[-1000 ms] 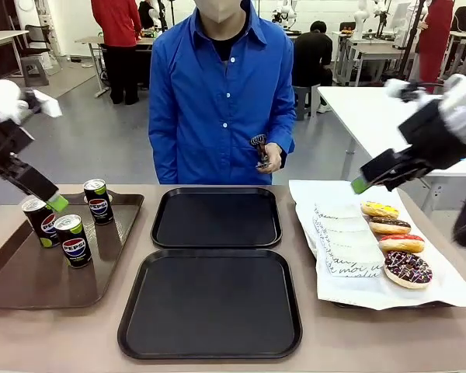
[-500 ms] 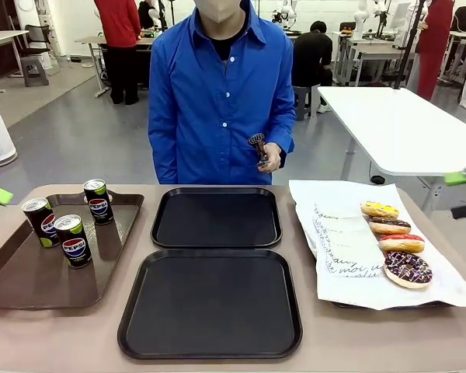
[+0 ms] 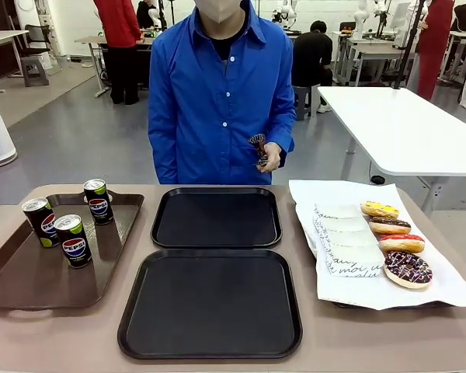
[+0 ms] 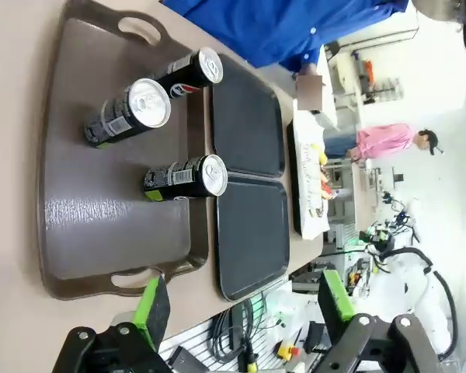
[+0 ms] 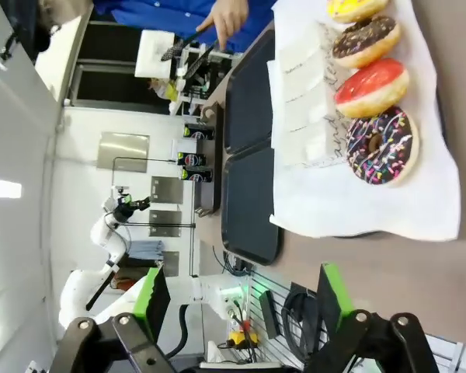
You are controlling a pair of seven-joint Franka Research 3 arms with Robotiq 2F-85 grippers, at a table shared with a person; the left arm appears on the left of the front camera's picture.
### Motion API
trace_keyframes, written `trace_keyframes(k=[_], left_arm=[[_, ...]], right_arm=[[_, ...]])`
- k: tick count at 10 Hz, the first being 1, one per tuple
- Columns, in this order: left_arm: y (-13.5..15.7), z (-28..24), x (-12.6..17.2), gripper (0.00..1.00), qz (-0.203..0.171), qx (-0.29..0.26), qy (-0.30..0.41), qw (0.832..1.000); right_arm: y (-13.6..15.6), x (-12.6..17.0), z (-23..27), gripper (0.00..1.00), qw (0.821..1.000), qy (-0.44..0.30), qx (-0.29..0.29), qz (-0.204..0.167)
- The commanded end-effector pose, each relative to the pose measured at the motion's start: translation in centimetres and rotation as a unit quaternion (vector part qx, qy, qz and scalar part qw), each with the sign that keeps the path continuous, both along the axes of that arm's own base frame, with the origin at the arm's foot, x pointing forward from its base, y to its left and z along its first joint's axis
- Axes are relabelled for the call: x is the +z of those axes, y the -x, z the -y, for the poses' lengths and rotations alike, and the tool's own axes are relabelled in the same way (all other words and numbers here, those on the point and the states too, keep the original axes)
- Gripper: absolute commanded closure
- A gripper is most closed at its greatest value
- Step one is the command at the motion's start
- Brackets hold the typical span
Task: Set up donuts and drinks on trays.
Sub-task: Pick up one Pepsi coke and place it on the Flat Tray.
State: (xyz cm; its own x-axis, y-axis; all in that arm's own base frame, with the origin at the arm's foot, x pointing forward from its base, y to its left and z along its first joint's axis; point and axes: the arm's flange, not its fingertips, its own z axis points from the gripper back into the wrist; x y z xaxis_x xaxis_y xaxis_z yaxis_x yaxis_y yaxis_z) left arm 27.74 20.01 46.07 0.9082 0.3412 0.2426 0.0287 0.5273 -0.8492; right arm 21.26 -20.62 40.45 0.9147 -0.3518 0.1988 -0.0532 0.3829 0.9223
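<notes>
My left tool (image 4: 243, 305) is wide and holds nothing. So is my right tool (image 5: 241, 299). Both black trays (image 3: 216, 221) are bare. The cans (image 3: 75, 241) stand on the brown tray (image 3: 31, 287). The donuts (image 3: 396, 242) lie on white paper (image 3: 450, 291). No picking starts now: my arms have drawn back.

The tan table (image 3: 54, 338) carries a long brown tray (image 3: 39, 284) at the robot's left. 2 black trays lie in the middle, the near tray (image 3: 210, 305) just in front of the far tray (image 3: 216, 219). A white paper sheet (image 3: 450, 287) lies at the right, a dark edge showing under its front.
</notes>
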Motion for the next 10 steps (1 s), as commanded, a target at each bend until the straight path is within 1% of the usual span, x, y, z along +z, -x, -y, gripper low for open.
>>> trace_keyframes(k=[1,3,4,5,6,10], left_arm=[[0.7,-1.3,-0.5,0.00,0.023,-0.018,0.025,0.999],[1.4,-1.4,-0.7,0.00,0.012,-0.025,0.022,0.999],[1.7,-1.0,-0.9,0.00,0.001,-0.026,0.017,1.000],[2.0,-1.2,-1.1,0.00,0.004,-0.036,0.021,0.999],[1.7,-1.1,-0.8,0.00,0.002,-0.019,0.021,1.000],[1.7,-1.1,-0.8,0.00,0.002,-0.019,0.021,1.000]], right_arm=[[3.0,-1.9,-2.2,0.00,1.000,-0.009,0.005,0.026],[3.7,-1.7,-1.7,0.00,0.999,-0.010,-0.005,0.033],[3.6,-1.5,-1.5,0.00,0.999,-0.006,-0.004,0.038],[2.8,-1.2,-1.9,0.00,0.999,0.012,-0.001,0.042],[2.9,-0.5,1.3,0.00,0.999,-0.012,-0.008,0.028],[2.9,-0.5,1.3,0.00,0.999,-0.012,-0.008,0.028]])
